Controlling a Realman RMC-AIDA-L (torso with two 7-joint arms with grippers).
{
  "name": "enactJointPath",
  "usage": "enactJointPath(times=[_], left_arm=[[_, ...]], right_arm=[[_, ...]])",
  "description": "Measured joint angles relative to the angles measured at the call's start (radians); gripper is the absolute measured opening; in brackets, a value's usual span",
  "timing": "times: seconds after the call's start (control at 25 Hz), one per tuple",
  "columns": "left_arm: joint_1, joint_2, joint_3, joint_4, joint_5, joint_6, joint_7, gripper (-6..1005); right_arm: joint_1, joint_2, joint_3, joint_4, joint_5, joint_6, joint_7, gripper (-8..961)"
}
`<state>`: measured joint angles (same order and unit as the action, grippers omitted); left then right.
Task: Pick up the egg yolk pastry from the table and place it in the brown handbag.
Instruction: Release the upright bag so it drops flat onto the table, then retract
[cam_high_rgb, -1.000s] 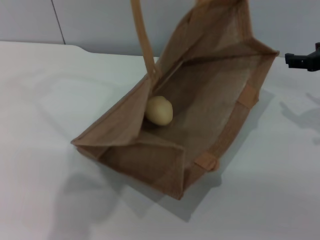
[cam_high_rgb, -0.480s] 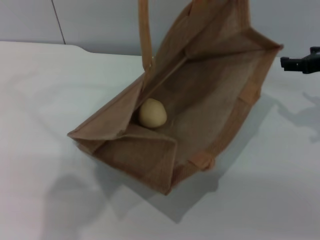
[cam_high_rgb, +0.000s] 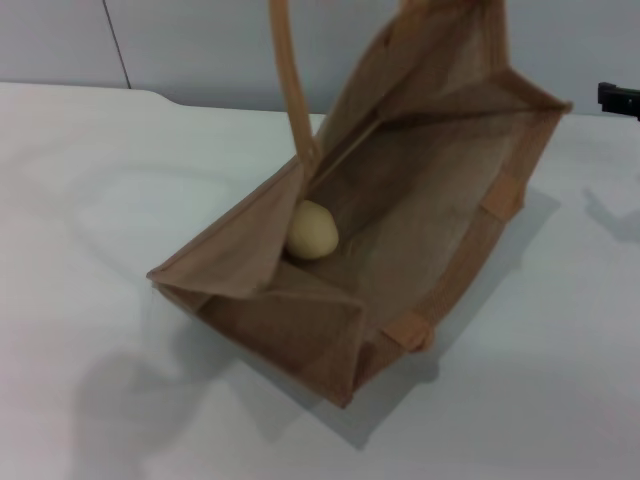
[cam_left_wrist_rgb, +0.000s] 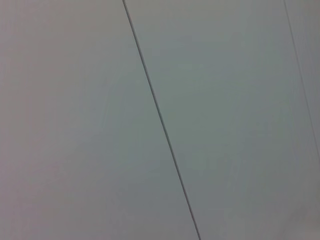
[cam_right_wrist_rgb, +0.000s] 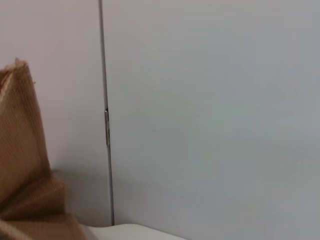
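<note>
One gripper shows at all: a dark sliver of the right gripper (cam_high_rgb: 620, 100) at the far right edge of the head view, clear of the brown handbag (cam_high_rgb: 420, 200), and whether it is wide or closed I cannot tell. The bag lies open on the table (cam_high_rgb: 90, 200), one handle (cam_high_rgb: 290, 80) rising upright. The egg yolk pastry (cam_high_rgb: 312, 231) rests inside it against the left wall.

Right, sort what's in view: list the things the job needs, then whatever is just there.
Part of the job:
- egg yolk pastry, lying inside the bag
- brown handbag, open on the table

Just there:
- grey wall panels behind
- right gripper, at the right edge, off the bag
</note>
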<state>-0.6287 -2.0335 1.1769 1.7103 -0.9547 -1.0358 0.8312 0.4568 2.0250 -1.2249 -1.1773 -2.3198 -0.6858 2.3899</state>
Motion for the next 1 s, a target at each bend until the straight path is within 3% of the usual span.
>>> enactJointPath(times=[0.28, 0.68, 1.0], left_arm=[[0.009, 0.0, 0.045, -0.058, -0.04, -0.012, 0.012, 890], [0.039, 0.004, 0.05, -0.153, -0.332, -0.031, 0.196, 890], [0.054, 0.004, 0.048, -0.207, -0.442, -0.034, 0.283, 890]], right_arm=[[0.003, -0.002, 0.001, 0.009, 0.001, 0.002, 0.0, 880], [0.007, -0.002, 0.009, 0.031, 0.0, 0.002, 0.0, 880], [0.007, -0.001, 0.017, 0.033, 0.0, 0.002, 0.002, 879]])
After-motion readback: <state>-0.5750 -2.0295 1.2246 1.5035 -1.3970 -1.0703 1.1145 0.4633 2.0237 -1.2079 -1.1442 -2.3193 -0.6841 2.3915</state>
